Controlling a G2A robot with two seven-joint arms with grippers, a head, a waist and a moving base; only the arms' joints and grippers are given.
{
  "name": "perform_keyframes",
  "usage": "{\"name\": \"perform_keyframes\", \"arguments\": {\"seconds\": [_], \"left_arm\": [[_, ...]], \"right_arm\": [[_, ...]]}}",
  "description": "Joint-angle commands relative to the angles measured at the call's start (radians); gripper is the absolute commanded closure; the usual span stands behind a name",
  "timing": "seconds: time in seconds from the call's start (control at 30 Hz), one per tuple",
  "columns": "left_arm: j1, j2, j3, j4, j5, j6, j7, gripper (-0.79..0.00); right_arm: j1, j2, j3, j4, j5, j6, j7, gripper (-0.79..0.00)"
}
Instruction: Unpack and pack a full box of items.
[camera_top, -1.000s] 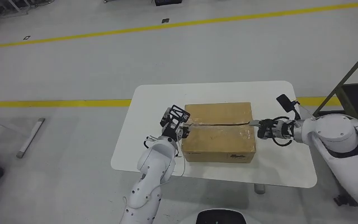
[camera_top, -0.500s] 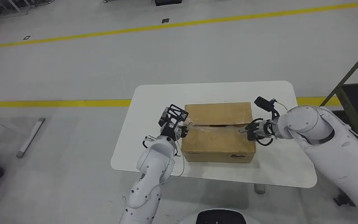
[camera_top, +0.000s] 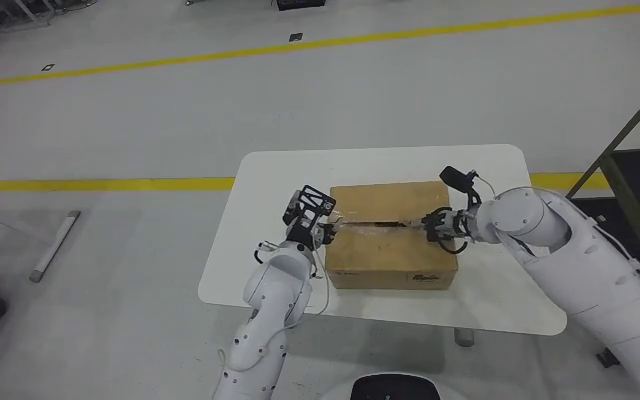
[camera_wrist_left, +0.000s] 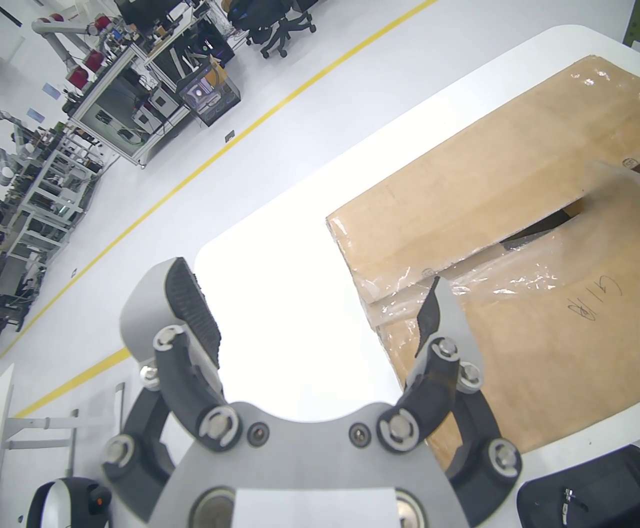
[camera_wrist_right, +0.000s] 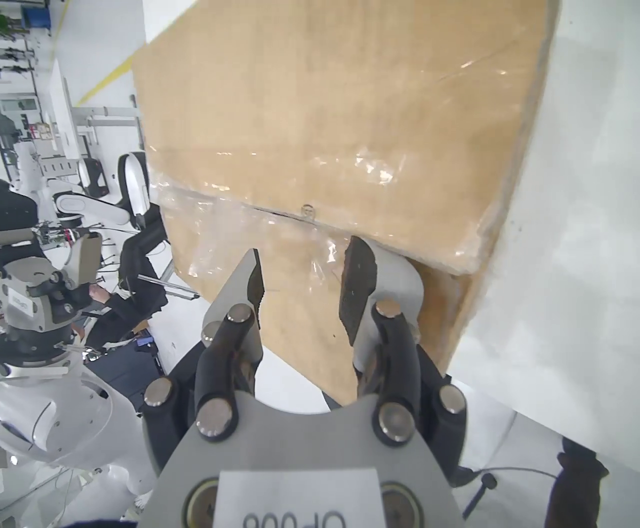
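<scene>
Left tool (camera_wrist_left: 310, 295) wide open, empty, one fingertip at the taped end of the cardboard box (camera_top: 390, 235). Box sits closed at the middle of the table (camera_top: 225, 260), seam gaping toward its right end. Right tool (camera_wrist_right: 305, 280) half open, empty, over that seam. Probably heavy; stiff board, slick tape (camera_wrist_left: 500, 280). Grip the lifted flap edge.

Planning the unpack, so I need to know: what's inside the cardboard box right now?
Only a dark slit shows where the cardboard box's top flaps part along the taped seam. Nothing inside can be made out; the flaps cover the contents.
</scene>
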Motion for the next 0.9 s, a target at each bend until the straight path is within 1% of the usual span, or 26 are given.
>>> {"name": "perform_keyframes", "arguments": {"seconds": [0.0, 0.1, 0.13, 0.17, 0.2, 0.23, 0.3, 0.37, 0.47, 0.5, 0.53, 0.57, 0.73, 0.87], "left_arm": [[0.000, 0.000, -0.001, 0.000, 0.001, -0.001, 0.000, -0.785], [0.000, 0.001, -0.002, 0.000, 0.001, -0.001, 0.000, -0.785], [0.000, 0.001, -0.002, 0.000, 0.001, -0.001, 0.000, -0.785], [-0.001, 0.001, -0.003, 0.001, 0.002, -0.001, 0.002, -0.785], [-0.002, 0.001, -0.004, 0.002, 0.002, 0.000, 0.002, -0.785], [-0.003, 0.001, -0.005, 0.003, 0.002, 0.000, 0.002, -0.785], [-0.004, 0.001, -0.006, 0.005, 0.000, 0.003, 0.003, -0.785], [-0.004, 0.001, -0.006, 0.007, 0.000, 0.004, 0.004, -0.785], [-0.005, 0.001, -0.006, 0.010, 0.001, 0.005, 0.003, -0.785], [-0.006, 0.001, -0.005, 0.012, 0.001, 0.006, 0.003, -0.785], [-0.007, 0.001, -0.005, 0.014, 0.001, 0.006, 0.004, -0.785], [-0.009, 0.001, -0.003, 0.015, 0.001, 0.006, 0.005, -0.785], [-0.015, 0.000, 0.005, 0.023, 0.002, 0.007, 0.008, -0.785], [-0.017, -0.001, 0.006, 0.025, 0.002, 0.010, 0.008, -0.785]], "right_arm": [[0.003, -0.005, 0.004, 0.007, 0.027, -0.017, -0.033, -0.529], [0.011, -0.014, 0.000, 0.042, 0.063, -0.042, -0.064, -0.573], [0.016, -0.018, -0.003, 0.055, 0.080, -0.049, -0.068, -0.557], [0.020, -0.021, -0.008, 0.064, 0.086, -0.056, -0.072, -0.563], [0.023, -0.024, -0.010, 0.073, 0.097, -0.061, -0.078, -0.579], [0.025, -0.027, -0.011, 0.079, 0.110, -0.066, -0.087, -0.613], [0.025, -0.031, -0.010, 0.089, 0.131, -0.077, -0.101, -0.628], [0.024, -0.034, -0.003, 0.100, 0.157, -0.085, -0.111, -0.603], [0.013, -0.034, 0.017, 0.100, 0.196, -0.100, -0.111, -0.529], [0.010, -0.034, 0.021, 0.099, 0.199, -0.099, -0.109, -0.474], [0.006, -0.034, 0.024, 0.098, 0.206, -0.098, -0.105, -0.385], [0.004, -0.033, 0.027, 0.098, 0.208, -0.098, -0.103, -0.360], [0.005, -0.036, 0.020, 0.109, 0.204, -0.087, -0.101, -0.302], [0.014, -0.043, 0.011, 0.125, 0.212, -0.085, -0.114, -0.274]]}}
